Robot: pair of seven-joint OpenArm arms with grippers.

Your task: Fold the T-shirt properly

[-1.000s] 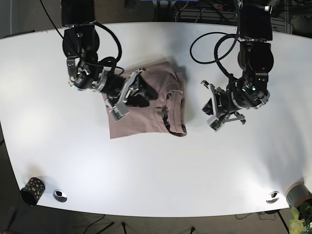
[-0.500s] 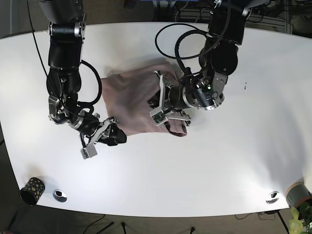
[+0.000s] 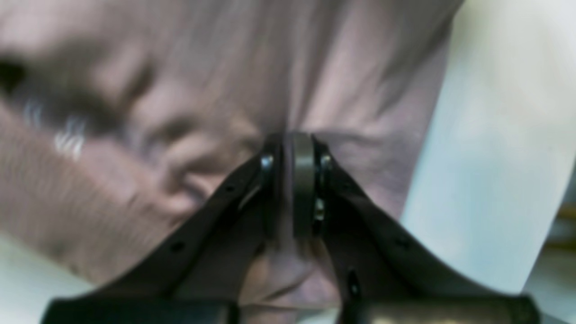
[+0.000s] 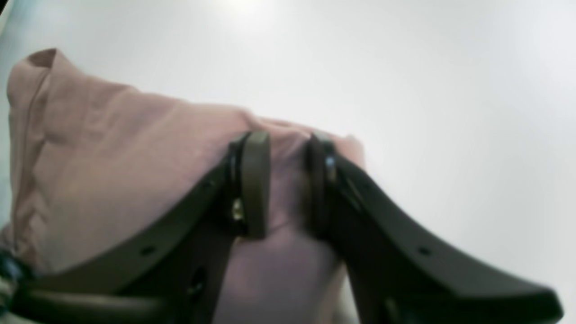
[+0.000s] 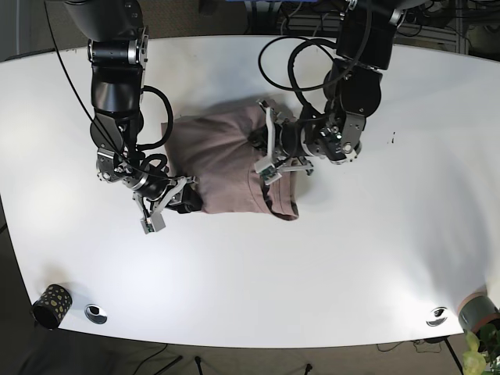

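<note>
Two pincers at T-shirt (image 5: 223,164) | left pincer (image 3: 292,189) shut but empty over cloth | right pincer (image 4: 285,184) pinching corner | collar faces right

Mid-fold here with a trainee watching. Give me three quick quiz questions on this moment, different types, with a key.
1. True or false: the left hand is shut but empty over the T-shirt.
2. Which corner of the T-shirt, as the base view shows it, does the right hand grip? A) lower left B) upper right C) lower right
3. Fill in: the T-shirt lies on a white ____.

Key: 1 true; 2 B; 3 table.
</note>
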